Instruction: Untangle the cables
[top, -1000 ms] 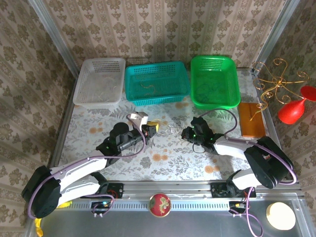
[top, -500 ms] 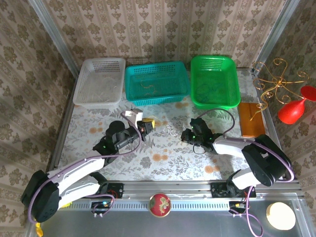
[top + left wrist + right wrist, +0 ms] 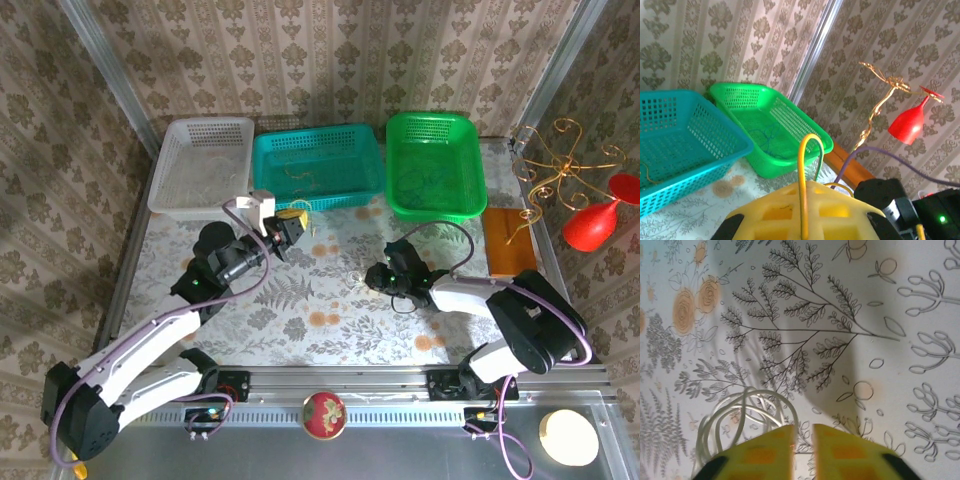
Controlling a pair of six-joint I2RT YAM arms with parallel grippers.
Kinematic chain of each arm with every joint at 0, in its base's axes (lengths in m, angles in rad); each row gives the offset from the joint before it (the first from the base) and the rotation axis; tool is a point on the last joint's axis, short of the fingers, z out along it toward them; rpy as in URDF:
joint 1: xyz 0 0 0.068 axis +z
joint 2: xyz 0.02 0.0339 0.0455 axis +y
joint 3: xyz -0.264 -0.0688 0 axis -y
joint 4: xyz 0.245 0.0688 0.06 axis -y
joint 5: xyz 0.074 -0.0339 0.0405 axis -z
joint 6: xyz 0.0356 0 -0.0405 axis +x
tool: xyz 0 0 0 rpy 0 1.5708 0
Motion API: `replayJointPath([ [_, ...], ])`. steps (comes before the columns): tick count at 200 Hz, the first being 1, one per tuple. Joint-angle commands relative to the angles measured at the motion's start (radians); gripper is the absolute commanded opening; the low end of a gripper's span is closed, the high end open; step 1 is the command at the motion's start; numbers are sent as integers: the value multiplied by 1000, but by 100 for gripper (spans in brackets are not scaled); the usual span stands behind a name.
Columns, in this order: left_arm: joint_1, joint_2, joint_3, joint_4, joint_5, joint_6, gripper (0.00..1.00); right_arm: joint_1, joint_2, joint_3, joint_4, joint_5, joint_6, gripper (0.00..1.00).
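My left gripper (image 3: 288,222) hangs above the table just in front of the teal basket (image 3: 318,190), shut on a yellow-orange cable. In the left wrist view that cable (image 3: 805,160) rises in a loop out of the closed yellow jaws of the left gripper (image 3: 805,189). A whitish cable (image 3: 354,270) lies coiled on the table right by my right gripper (image 3: 372,275). In the right wrist view the right gripper (image 3: 803,429) has its jaws a little apart with nothing between them. The white coil (image 3: 740,407) rests against its left finger (image 3: 765,450).
Along the back stand a white basket (image 3: 200,195), the teal one with a thin cord (image 3: 300,178) inside, and a green basket (image 3: 437,205) holding a bluish cord (image 3: 425,180). A wooden block (image 3: 510,240) with a gold wire stand and a red glass (image 3: 592,222) sit at the right.
The left arm rose and swung back-left toward the teal basket, carrying the yellow-orange cable. The right gripper's jaws parted, leaving the white cable on the table.
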Motion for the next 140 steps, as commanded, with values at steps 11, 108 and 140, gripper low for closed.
replayJointPath([
  [11, 6, 13, -59, 21, 61, -8, 0, -3, -146, 90, -109, -81, -40, 53],
  [108, 5, 17, -137, 108, 114, -10, 0, -22, -341, 317, -235, -205, -145, 71],
  [140, 5, 28, -128, 119, 141, -20, 0, -18, -299, 345, -157, -331, -169, 70],
])
